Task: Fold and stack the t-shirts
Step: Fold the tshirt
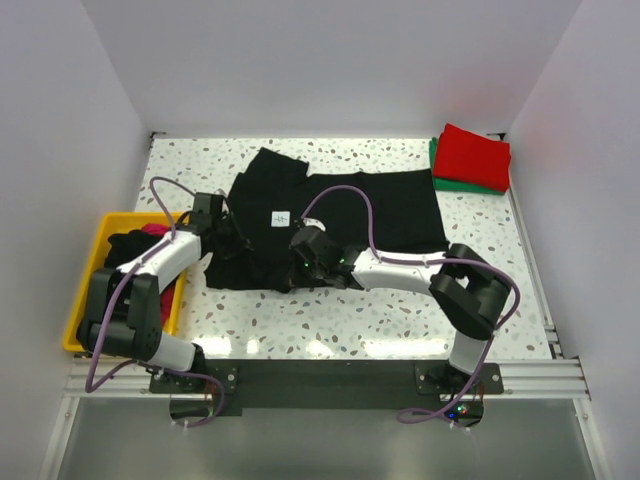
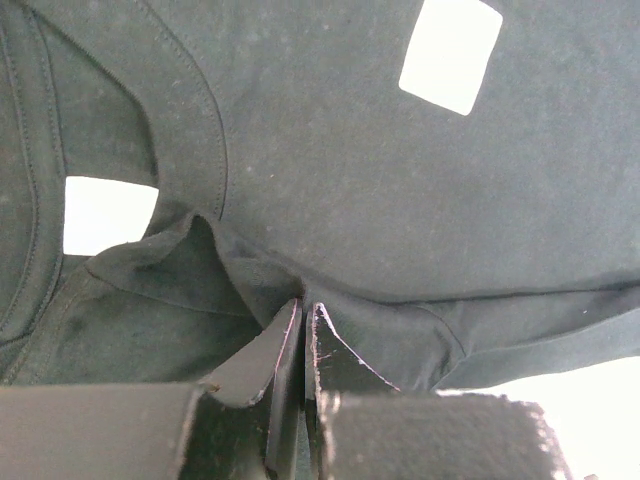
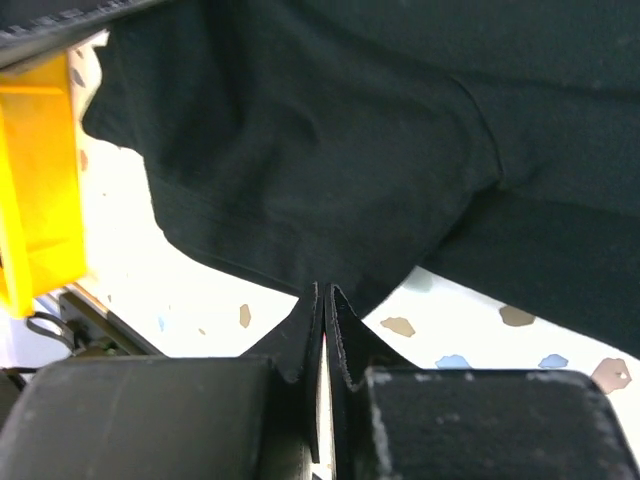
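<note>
The black t-shirt lies spread on the table, its white neck label showing. My left gripper is shut on a fold of the shirt's left side. My right gripper is shut on the shirt's near hem and holds it just above the tabletop. A folded red t-shirt lies on a folded green one at the far right corner. A pink and dark bundle of shirts sits in the bin.
A yellow plastic bin stands at the left edge of the table and also shows in the right wrist view. White walls close in the speckled table on three sides.
</note>
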Controlling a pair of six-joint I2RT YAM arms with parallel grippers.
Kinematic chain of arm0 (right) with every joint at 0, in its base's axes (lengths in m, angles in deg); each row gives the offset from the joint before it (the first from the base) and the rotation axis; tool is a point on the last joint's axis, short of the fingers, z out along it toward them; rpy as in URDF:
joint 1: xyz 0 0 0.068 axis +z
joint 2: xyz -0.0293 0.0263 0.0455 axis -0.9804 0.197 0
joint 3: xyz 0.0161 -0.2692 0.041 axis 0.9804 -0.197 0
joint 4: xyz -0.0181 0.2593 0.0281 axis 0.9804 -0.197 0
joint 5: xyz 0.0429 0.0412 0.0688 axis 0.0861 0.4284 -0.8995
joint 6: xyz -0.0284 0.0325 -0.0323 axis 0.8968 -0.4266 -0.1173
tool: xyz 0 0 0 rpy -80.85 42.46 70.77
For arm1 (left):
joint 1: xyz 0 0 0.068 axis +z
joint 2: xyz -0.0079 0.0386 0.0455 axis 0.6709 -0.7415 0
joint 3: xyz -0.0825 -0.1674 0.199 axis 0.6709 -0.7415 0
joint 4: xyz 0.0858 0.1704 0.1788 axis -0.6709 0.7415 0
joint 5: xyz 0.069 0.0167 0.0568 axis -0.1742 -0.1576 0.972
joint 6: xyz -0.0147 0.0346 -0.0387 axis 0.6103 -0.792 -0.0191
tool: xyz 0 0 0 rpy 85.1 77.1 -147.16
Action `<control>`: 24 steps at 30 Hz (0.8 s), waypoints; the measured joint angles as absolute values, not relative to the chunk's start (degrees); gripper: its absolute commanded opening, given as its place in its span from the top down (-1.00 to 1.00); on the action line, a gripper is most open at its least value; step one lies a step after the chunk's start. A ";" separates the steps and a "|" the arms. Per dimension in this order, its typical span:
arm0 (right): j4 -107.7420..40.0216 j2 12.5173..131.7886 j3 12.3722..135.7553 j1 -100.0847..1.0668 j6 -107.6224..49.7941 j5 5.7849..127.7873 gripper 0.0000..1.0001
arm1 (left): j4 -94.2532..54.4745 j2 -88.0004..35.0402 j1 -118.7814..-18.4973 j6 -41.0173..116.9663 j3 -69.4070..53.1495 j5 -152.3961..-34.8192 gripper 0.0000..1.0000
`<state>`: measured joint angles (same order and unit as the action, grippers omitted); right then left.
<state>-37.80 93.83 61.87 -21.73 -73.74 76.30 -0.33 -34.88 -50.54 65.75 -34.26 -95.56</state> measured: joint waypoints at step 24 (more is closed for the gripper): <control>-38.81 89.46 63.68 -15.74 -42.33 83.40 -0.13 | -0.22 -40.65 -50.52 65.75 -28.51 -96.07 0.85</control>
<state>-38.81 89.46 63.68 -15.74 -42.33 83.40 -0.22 -40.65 -50.52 65.75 -28.51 -96.07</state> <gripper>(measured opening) 0.559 0.082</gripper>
